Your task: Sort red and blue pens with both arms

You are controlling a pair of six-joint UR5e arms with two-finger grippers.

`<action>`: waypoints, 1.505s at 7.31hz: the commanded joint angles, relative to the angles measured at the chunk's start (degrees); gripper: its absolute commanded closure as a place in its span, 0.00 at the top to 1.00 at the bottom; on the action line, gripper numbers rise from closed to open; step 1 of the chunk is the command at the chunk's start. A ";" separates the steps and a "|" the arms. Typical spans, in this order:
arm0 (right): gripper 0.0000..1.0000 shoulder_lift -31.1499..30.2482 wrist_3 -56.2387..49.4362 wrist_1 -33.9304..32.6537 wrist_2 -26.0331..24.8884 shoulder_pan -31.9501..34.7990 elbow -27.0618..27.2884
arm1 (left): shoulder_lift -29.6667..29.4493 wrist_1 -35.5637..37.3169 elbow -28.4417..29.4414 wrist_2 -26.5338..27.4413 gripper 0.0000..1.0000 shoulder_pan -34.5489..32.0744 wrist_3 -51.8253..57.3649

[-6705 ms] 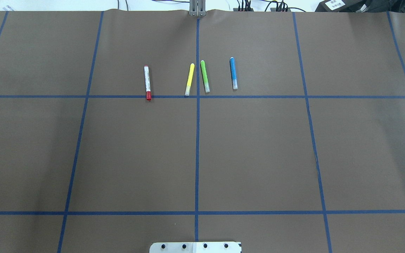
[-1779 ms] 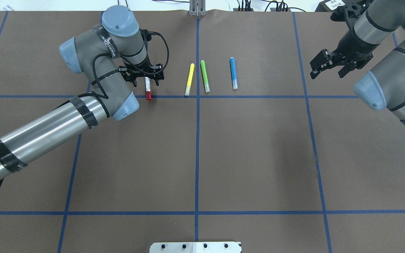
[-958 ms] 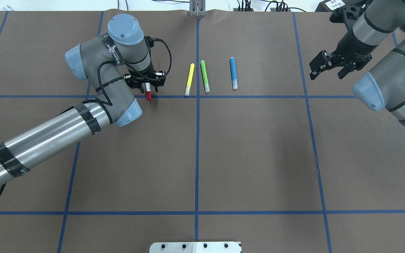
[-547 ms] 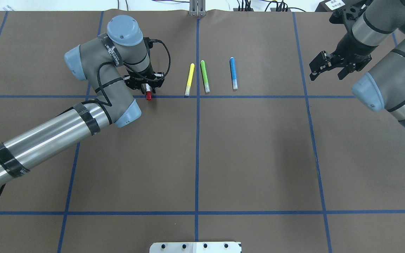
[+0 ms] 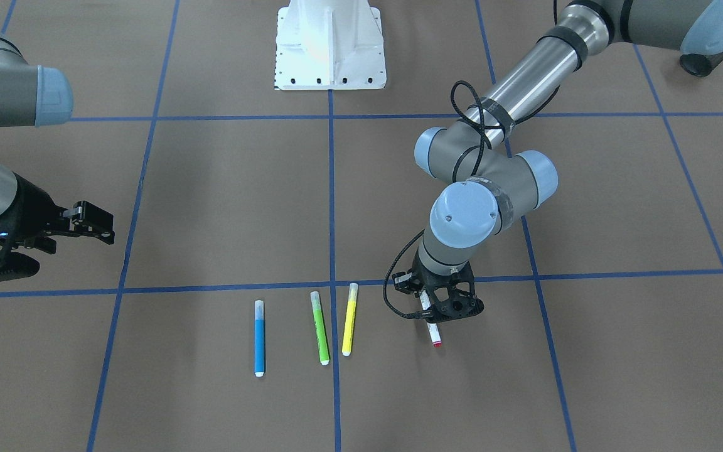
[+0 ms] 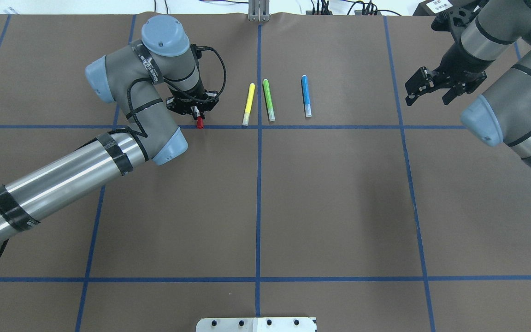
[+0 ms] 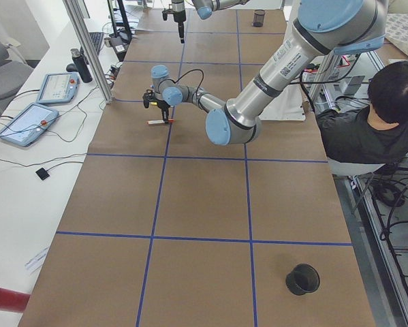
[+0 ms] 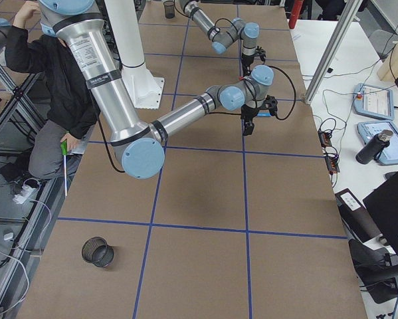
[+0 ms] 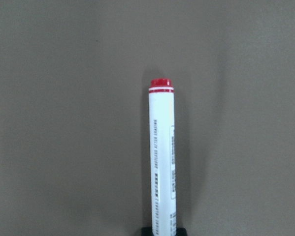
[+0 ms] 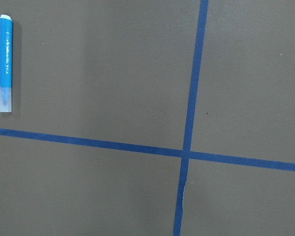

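The red pen (image 6: 199, 121), white-barrelled with a red cap, sits between the fingers of my left gripper (image 6: 195, 107), which is shut on its barrel. Its red end pokes out below the gripper (image 5: 440, 309) in the front-facing view, and the left wrist view looks along the barrel (image 9: 162, 157) above the brown paper. The blue pen (image 6: 306, 96) lies flat on the table, also visible at the upper left of the right wrist view (image 10: 5, 64). My right gripper (image 6: 429, 97) hovers open well to the right of it, holding nothing.
A yellow marker (image 6: 249, 104) and a green marker (image 6: 268, 100) lie side by side between the red and blue pens. Blue tape lines grid the brown table cover. A black mesh cup (image 7: 303, 279) stands near the table's left end. A seated person (image 7: 367, 122) is beside the table.
My left gripper has come down over the red pen and shut on it; the red cap has shifted slightly right and away from the tape line. The right arm has moved well sideways.
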 commanded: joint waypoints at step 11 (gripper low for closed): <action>0.99 30.70 24.04 22.46 -16.60 -12.60 -40.11 | 9.00 11.45 -15.43 -2.72 0.00 -12.33 4.30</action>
